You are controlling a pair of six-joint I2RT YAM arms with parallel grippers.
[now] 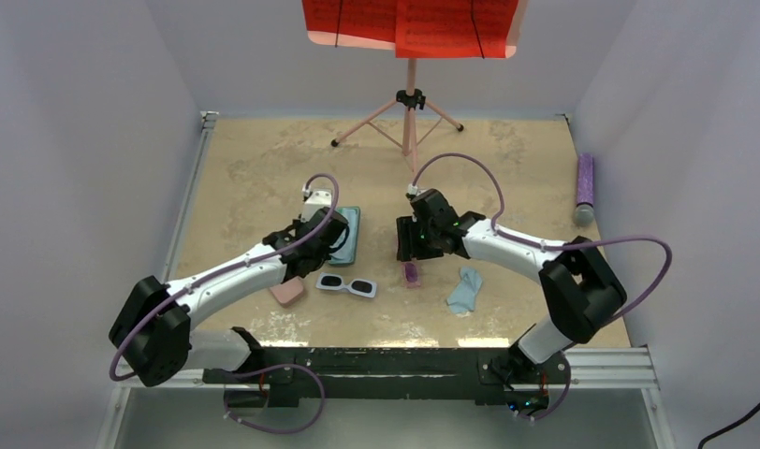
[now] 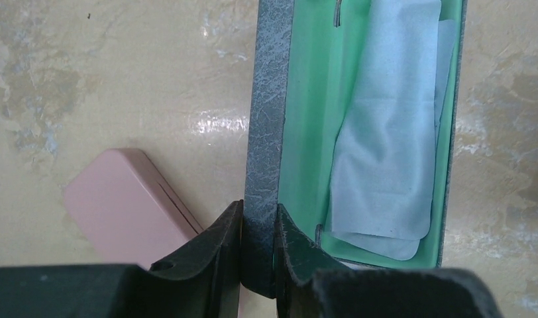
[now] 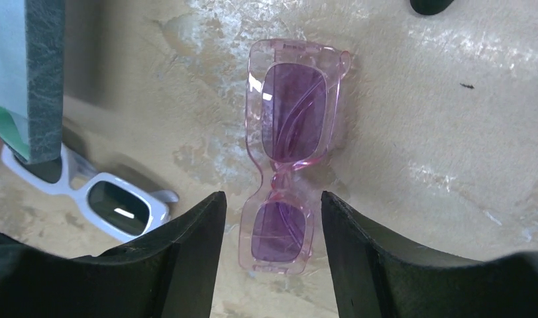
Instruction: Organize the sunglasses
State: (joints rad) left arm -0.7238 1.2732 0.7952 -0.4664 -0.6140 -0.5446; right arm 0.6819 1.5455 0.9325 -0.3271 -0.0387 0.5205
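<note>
The pink-purple sunglasses point(image 3: 287, 126) lie flat on the table, one lens between the fingers of my right gripper point(image 3: 271, 199), which hangs open just above them without touching. From above, that pair point(image 1: 412, 273) shows just below the right gripper point(image 1: 416, 245). The white sunglasses point(image 1: 346, 284) with dark lenses rest on the table in front of the open grey-blue case point(image 1: 350, 236); the right wrist view has them point(image 3: 101, 199) at lower left. My left gripper point(image 2: 258, 207) is shut on the case's grey wall point(image 2: 266, 119).
A light blue cloth point(image 2: 385, 132) lies on the case's green lining. A closed pink case point(image 1: 287, 292) sits left of the white pair, another blue cloth point(image 1: 465, 290) right of the pink pair. A tripod stand point(image 1: 409, 112) is at the back, a purple roller point(image 1: 584, 190) far right.
</note>
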